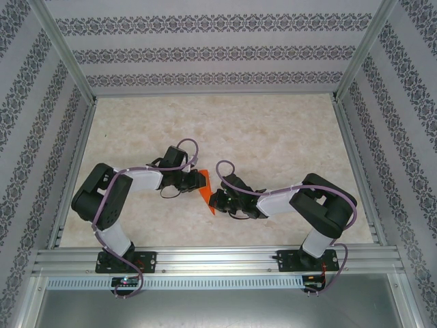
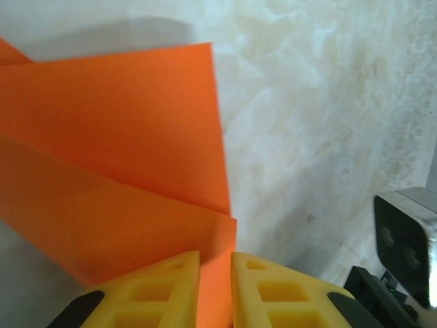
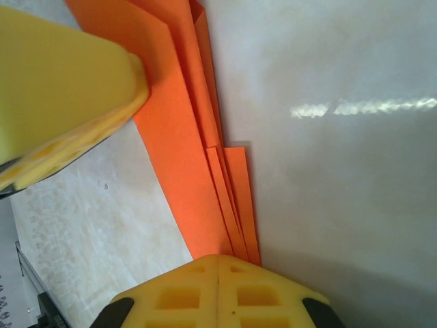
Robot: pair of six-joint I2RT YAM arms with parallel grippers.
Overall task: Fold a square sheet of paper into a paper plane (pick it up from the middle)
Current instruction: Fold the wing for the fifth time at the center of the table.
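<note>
Left hand [image 2: 215, 273] and right hand [image 3: 218, 263] point inward, the left partly open, the right pinched closed.

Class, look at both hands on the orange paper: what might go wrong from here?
Only the right hand pinches the paper plane; pulling may tear or unfold it. The right hand grips only a narrow layered end, so layers might slip. The hands sit close together and may collide.

paper plane [image 2: 123, 150]: matt orange paper | table [image 2: 328, 137]: smooth marbled, faintly glossy
</note>
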